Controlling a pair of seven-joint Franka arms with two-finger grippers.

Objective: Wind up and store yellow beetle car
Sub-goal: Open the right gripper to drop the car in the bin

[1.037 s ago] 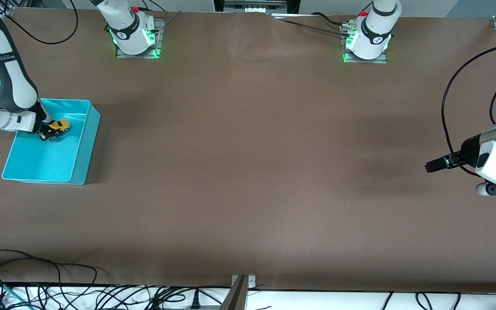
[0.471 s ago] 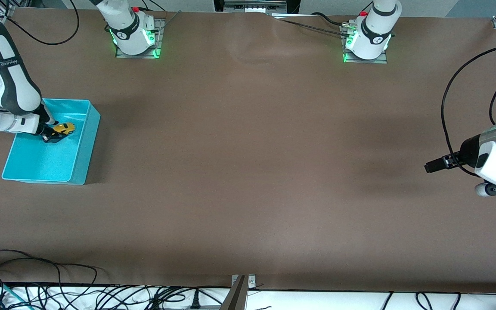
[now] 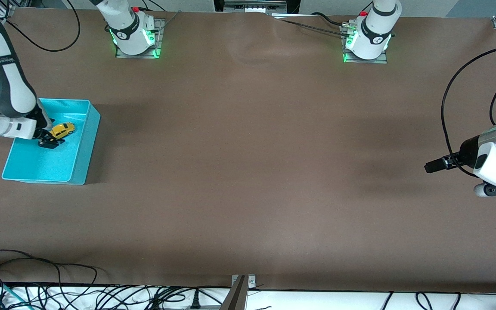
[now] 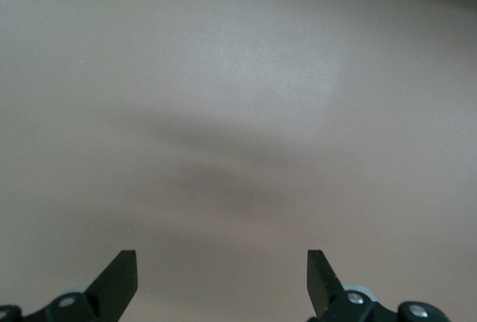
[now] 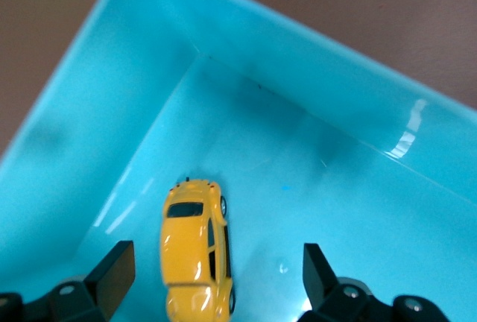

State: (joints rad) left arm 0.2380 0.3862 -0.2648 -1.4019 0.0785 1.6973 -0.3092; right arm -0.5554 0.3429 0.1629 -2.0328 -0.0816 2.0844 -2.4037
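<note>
The right claw [image 3: 49, 141] is hanging released inside the cyan bin [image 3: 82, 172], its fingers standing apart astride the yellow beetle car [image 3: 63, 128], which is resting on the bin floor with its long axis running away from the claw. The left claw [image 3: 434, 165] is waiting released over the counter [image 3: 248, 172] at the left arm's end, well apart from the car.

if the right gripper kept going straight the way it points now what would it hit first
Probably the yellow beetle car, lying between the open right gripper fingers on the cyan bin floor; depth is unclear, so it may meet the floor beside it.
</note>
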